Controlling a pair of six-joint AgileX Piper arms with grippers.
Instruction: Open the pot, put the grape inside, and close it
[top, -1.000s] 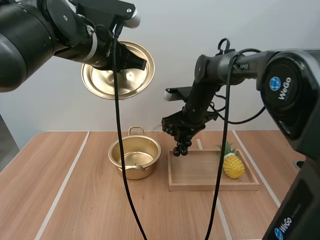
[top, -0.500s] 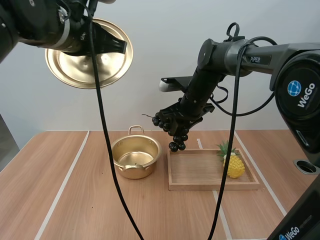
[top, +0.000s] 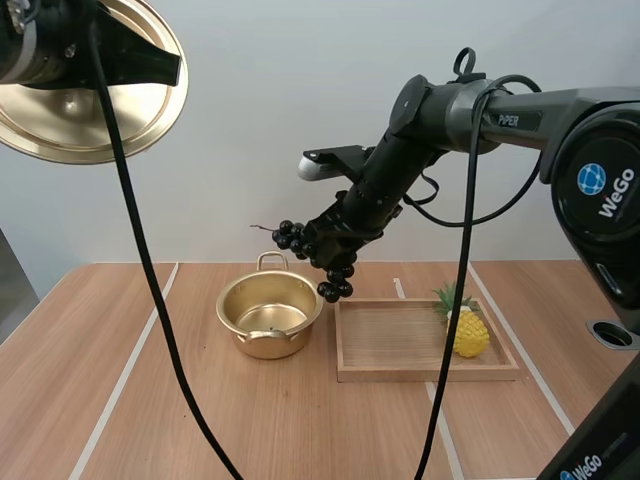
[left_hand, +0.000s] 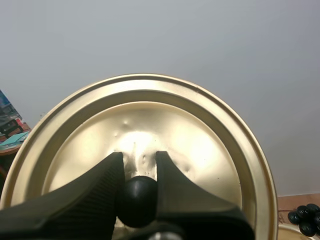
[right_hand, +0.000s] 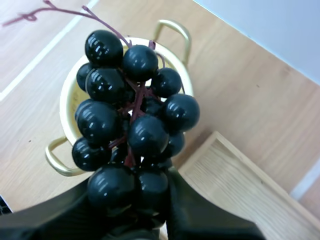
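Grapes (right_hand: 131, 131) hang pinched in our right claw (right_hand: 134, 202) above the pot's (top: 272, 346) edge; we should centre them over it before releasing, our left claw (left_hand: 138, 169) gripping the lid (left_hand: 200, 145).

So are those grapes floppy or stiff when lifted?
The bunch of grapes probably flops a little: it hangs on thin stems from the right fingers. Its glossy round berries look slippery and might roll if loose.

You are looking at a wooden tray (top: 430, 373) lying flat right of centre on the table (top: 150, 420), a small pineapple (top: 467, 331) sitting at the tray's right end, white lines (top: 128, 372) running front to back.
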